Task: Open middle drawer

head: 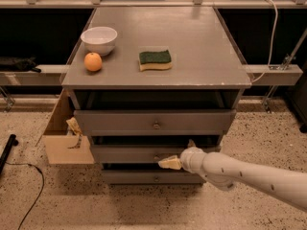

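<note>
**Fingers at the knob – pull not yet made**

The gripper (177,153) sits at the middle drawer (122,154); its fingers (169,163) look spread, one tip just right of the knob (156,156), nothing pinched; the drawer seems practically shut, so grasp and pull remain; left of the fingers a cardboard box (61,140) stands clear – nothing blocks the way.

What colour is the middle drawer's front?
Grey, seen in the camera view. The gripper is right of the centre of the middle drawer front.

No legible text; gripper (171,161) at middle drawer (124,153).
</note>
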Controlling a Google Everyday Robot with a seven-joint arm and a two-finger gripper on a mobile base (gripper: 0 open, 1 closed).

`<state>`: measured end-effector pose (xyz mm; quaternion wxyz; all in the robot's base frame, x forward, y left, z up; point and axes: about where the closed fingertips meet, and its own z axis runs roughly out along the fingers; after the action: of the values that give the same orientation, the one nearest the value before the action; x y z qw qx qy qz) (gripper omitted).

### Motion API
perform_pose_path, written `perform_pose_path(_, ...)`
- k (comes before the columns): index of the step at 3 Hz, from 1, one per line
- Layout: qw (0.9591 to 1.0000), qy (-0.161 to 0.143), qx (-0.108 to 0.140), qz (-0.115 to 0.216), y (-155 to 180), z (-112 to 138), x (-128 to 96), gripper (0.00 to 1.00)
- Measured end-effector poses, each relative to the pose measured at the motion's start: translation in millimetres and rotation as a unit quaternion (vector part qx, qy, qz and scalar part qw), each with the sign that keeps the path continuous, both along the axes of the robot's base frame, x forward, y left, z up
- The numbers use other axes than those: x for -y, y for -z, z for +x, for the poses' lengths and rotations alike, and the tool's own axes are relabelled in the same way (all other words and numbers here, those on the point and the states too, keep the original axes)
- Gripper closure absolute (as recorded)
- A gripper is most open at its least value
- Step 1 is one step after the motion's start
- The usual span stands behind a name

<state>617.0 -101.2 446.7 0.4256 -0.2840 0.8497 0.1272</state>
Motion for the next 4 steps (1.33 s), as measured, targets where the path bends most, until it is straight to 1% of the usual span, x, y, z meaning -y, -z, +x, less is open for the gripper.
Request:
perform_pose_path(1,0.9978,0.029,0.058,-0.015,-47.1,-41.6,5.9,0.0)
perform_pose_path(2,0.9958,0.048,0.074,-0.024,-50.2,-57.2,10.1,0.0)
perform_pose_path(3,0.9957,0.013,0.083,-0.039,-45.6,-34.5,2.3,0.0)
perform_pose_path(4,0.9886,-0.038,0.101,-0.104,-38.1,-19.2,-2.9,0.0)
